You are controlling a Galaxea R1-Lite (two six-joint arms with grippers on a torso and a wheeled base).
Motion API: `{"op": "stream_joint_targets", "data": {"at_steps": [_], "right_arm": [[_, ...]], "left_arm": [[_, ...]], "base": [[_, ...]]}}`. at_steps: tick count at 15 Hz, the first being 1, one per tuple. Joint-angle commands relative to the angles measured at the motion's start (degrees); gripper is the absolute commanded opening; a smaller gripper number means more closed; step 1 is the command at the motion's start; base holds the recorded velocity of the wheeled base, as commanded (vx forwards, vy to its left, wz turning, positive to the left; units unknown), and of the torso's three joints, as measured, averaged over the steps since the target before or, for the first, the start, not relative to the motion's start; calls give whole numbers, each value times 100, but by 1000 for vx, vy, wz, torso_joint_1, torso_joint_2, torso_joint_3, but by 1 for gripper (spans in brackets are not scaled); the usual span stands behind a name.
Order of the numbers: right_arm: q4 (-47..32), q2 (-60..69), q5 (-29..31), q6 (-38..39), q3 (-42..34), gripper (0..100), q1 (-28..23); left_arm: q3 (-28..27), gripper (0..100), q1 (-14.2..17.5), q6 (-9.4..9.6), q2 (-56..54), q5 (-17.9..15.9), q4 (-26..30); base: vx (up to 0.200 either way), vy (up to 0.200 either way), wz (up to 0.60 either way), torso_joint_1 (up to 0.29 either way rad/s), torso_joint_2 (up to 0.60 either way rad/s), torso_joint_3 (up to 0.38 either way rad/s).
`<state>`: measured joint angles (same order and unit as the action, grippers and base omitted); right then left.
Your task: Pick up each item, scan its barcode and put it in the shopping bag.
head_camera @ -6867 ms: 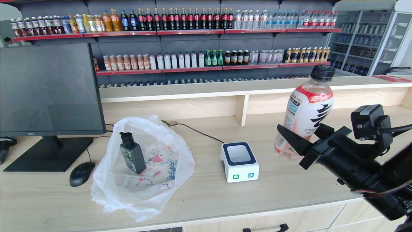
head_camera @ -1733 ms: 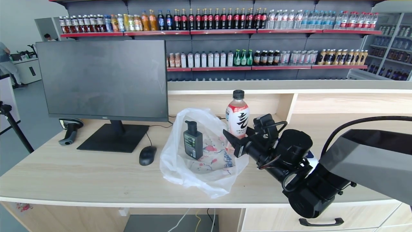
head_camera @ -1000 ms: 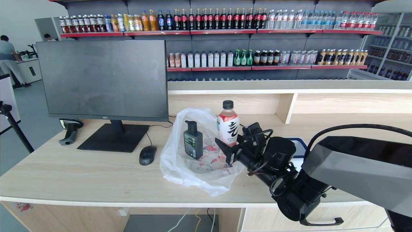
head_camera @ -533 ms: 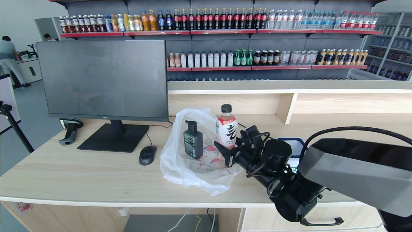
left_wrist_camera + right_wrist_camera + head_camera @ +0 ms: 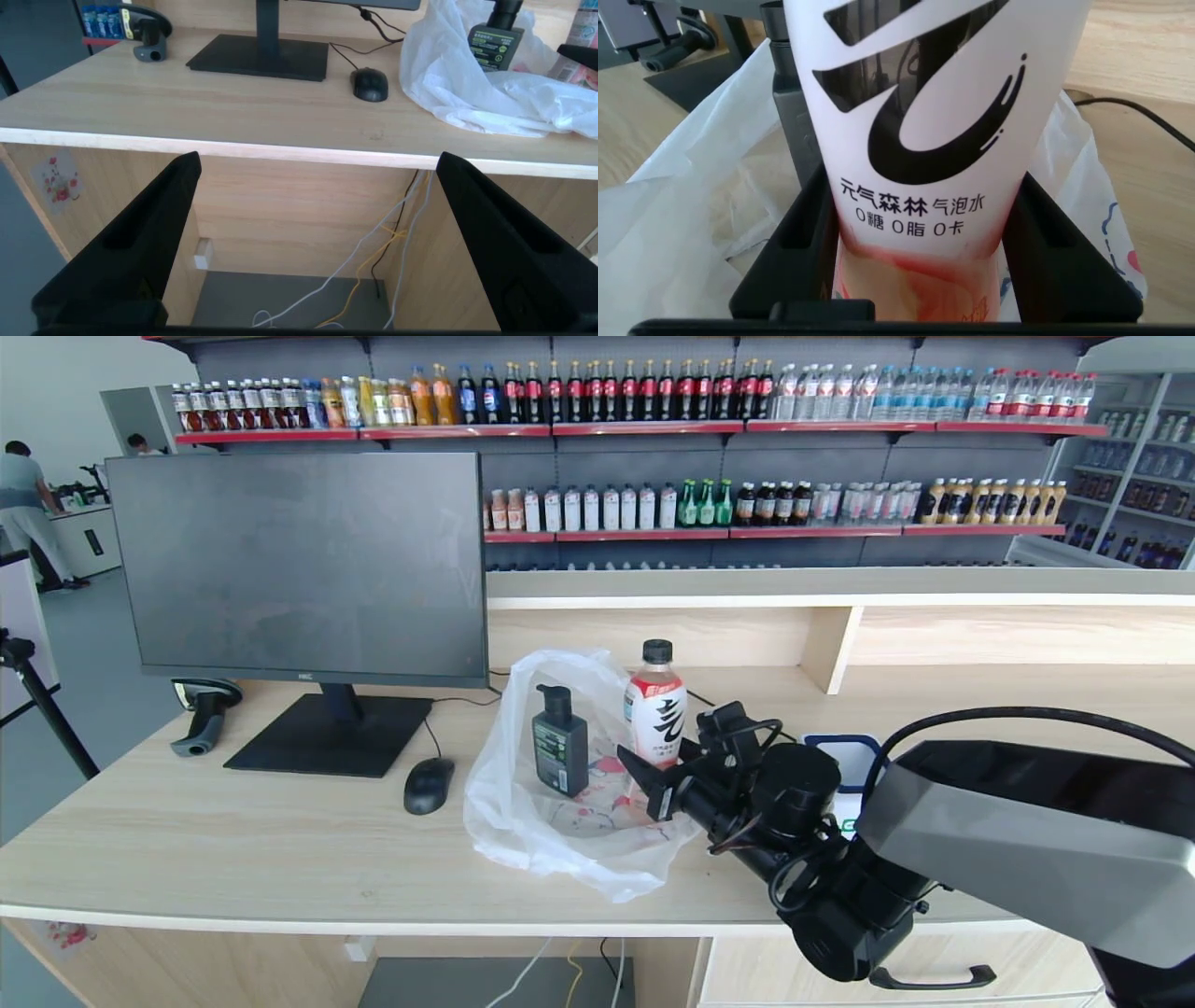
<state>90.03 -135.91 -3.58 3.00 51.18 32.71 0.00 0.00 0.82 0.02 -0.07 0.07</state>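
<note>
A drink bottle with pink liquid, a white label and a black cap stands upright in my right gripper, which is shut on its lower part. It hangs over the right side of the white plastic shopping bag. A dark green pump bottle stands inside the bag. In the right wrist view the drink bottle sits between the fingers of the right gripper, with bag plastic around it. My left gripper is open, low in front of the counter edge. The white, blue-rimmed scanner is partly hidden behind the right arm.
On the wooden counter stand a monitor, a black mouse and a handheld scanner to the bag's left. A raised ledge runs behind. Drink shelves line the back wall.
The head camera has shifted since the earliest frame. My right gripper has carried the drink bottle from the right of the scanner over to the bag, then lowered it slightly leftward in the last second.
</note>
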Motion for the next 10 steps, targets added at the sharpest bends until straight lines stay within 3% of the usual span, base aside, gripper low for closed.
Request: {"op": "stream_joint_targets", "data": {"at_steps": [1,10], "right_arm": [[-3,-23,-2,25,129,0,-28],[-3,-84,7,219,-81,0,-28]], "left_arm": [[0,100,0,-3,-2,7,1],[0,100,0,-11,-2,7,1]], "base": [[0,0,0,0,0,0],[0,0,0,0,0,0]]}}
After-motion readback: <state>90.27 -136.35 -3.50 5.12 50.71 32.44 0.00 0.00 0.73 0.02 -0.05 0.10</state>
